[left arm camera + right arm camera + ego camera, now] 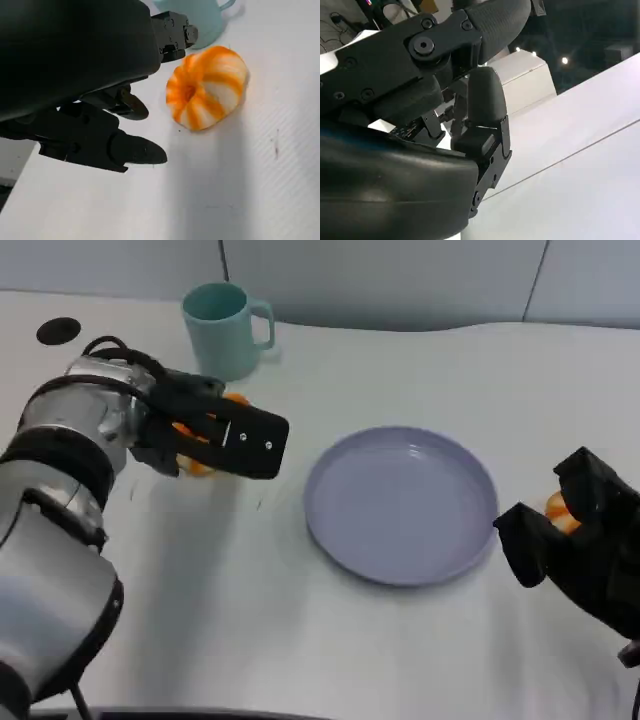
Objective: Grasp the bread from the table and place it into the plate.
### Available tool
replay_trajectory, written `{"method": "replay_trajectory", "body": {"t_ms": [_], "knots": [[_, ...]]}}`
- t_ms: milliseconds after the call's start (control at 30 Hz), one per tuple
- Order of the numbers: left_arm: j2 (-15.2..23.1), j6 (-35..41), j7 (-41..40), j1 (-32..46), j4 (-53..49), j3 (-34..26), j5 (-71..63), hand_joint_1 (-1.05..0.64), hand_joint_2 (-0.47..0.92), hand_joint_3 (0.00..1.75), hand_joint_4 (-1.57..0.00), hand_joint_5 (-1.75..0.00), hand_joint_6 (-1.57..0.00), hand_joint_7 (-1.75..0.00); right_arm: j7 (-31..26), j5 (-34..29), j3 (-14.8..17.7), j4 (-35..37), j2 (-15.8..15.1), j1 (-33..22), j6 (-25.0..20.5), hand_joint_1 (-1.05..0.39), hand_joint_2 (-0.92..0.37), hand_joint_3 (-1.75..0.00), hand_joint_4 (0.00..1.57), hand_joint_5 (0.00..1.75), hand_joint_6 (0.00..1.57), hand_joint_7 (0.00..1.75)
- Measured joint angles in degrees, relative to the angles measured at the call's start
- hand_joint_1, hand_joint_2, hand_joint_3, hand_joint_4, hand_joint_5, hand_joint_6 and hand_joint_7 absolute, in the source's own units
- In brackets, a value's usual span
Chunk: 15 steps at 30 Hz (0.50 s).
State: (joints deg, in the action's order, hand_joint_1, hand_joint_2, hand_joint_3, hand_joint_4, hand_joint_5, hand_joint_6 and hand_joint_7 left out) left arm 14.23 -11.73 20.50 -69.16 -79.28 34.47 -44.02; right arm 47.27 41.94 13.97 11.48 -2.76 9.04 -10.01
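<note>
The bread [207, 87], a round orange-and-white striped bun, lies on the white table next to the teal cup. My left hand [225, 435] hovers right over it, so in the head view just orange edges of the bread [198, 466] peek out. Seen from the left wrist, the fingers [132, 150] are spread beside the bun and do not touch it. The lilac plate [400, 502] sits at the table's centre with nothing on it. My right hand [580, 540] stays raised at the right of the plate, holding nothing, its fingers [485, 100] apart.
A teal cup [222, 328] stands just behind the bread at the back left. A small black disc [58, 331] lies at the far left. Something orange [557, 508] shows behind my right hand, mostly hidden.
</note>
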Motion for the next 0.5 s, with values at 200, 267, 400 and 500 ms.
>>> {"method": "replay_trajectory", "body": {"t_ms": [200,267,400,500], "knots": [[0.66,-9.5,-4.1,2.74,2.21,-12.03,12.09,-0.05,0.92,0.02,-0.79,-0.08,-0.73,-0.07,0.04,-0.05,0.03,0.37,0.01,0.12,0.09,-0.4,-0.84,0.0,0.86,1.75,0.66,1.75],[0.83,-10.44,-3.62,3.42,2.43,-14.68,14.91,-0.07,0.92,0.05,-0.66,-0.85,-0.87,-0.22,0.04,-0.12,-0.01,0.47,0.02,0.21,0.1,-0.38,-0.85,-0.01,0.86,1.75,0.64,1.75],[-0.83,-18.04,2.71,9.91,5.2,-28.73,32.07,-0.24,0.92,0.14,-0.46,-1.6,-0.65,-0.96,0.07,-0.68,0.09,0.99,-0.06,0.38,0.41,-0.37,-0.86,-0.01,0.86,1.75,0.64,1.75],[-3.67,-19.16,11.15,15.43,8.72,-37.48,44.36,-0.32,0.92,0.39,-0.43,-1.73,-0.4,-1.45,0.22,-0.68,0.26,2.11,-0.06,0.77,0.5,-0.39,-0.85,0.0,0.86,1.75,0.65,1.75]]}}
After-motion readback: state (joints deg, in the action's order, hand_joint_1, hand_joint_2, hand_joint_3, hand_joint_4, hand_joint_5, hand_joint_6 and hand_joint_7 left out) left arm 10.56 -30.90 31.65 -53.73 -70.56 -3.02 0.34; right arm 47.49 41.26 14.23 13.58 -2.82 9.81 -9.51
